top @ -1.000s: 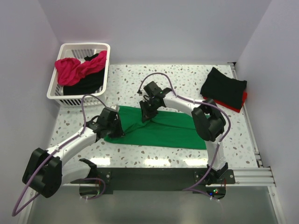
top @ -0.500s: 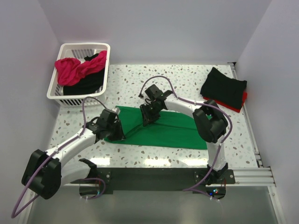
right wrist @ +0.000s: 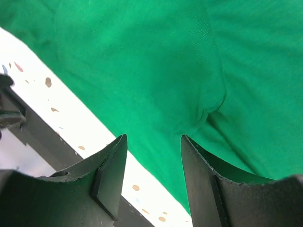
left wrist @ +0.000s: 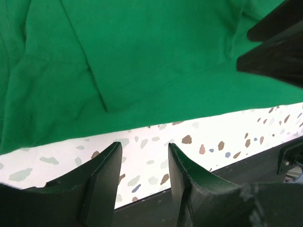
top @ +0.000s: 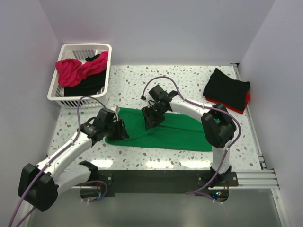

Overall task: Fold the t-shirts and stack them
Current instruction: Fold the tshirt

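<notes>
The bright green t-shirt [top: 173, 131] lies flat on the speckled table, its left part folded over itself. My left gripper [top: 119, 130] hovers at the shirt's near-left edge; in the left wrist view it [left wrist: 144, 146] stands open over bare table, just off the green cloth [left wrist: 118, 61]. My right gripper [top: 150, 119] is over the shirt's far-left part; in the right wrist view it [right wrist: 154, 138] is open with mostly the green shirt [right wrist: 142, 61] below it, and a strip of bare table and the dark rail at the left. A pink t-shirt [top: 71, 68] and a black one [top: 90, 84] sit in the basket.
The white slatted basket [top: 85, 46] stands at the back left. A folded black shirt [top: 226, 86] rests on a red one [top: 245, 101] at the back right. A dark rail [top: 156, 179] runs along the table's near edge.
Both grippers have opened and let go of the green cloth, which now lies folded flat. The left arm has shifted slightly up and to the left.
</notes>
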Available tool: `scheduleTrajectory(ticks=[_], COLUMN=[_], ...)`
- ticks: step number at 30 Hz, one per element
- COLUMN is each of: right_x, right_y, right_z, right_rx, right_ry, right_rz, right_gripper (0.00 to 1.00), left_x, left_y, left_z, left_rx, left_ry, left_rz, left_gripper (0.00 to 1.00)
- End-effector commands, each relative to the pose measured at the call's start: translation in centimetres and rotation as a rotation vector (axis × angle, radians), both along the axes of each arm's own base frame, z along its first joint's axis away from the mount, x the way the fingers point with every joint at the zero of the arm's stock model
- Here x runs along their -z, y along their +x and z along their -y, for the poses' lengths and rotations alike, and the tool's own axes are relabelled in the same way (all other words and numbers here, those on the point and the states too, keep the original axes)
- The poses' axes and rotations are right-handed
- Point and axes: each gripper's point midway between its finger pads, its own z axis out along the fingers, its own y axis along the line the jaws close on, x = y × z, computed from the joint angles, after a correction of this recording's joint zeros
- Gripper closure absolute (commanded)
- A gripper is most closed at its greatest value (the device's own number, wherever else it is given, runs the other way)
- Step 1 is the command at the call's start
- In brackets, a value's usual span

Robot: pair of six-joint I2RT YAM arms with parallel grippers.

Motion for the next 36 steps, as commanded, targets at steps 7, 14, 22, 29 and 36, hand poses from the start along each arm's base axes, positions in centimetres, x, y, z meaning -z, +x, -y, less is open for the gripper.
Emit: scheduleTrajectory(ticks=[7,14,22,29,36], right_x=[-3.3,-4.0,-0.8,3.3,5.7], right_y=[-0.4,3.4,6.1,6.0,5.0], right_z=[1.7,6.4,14.0,15.6,16.6], right_rx=[0.004,0.185,0.326,0.369,0.379], right_ry=[-0.007,-0.015,-0.074,-0.137,-0.202], right_rz=[0.067,0.105,0.082,-0.008,-0.061], right_gripper=[0.45,0.45,0.44,0.44,0.44], left_x=[-4.2,-1.9,2.7,7.3,8.9], left_y=[6.9,11.1,12.5,14.5,19.0], left_z=[1.8,3.7,4.9,5.1,6.1], left_rx=[-0.076,-0.079,-0.004,0.063,0.144], left_ry=[0.013,0.04,0.098,0.196,0.268], left_rz=[0.117,0.09,-0.002,-0.091,-0.097], left_gripper=[0.5,0.48,0.45,0.44,0.44])
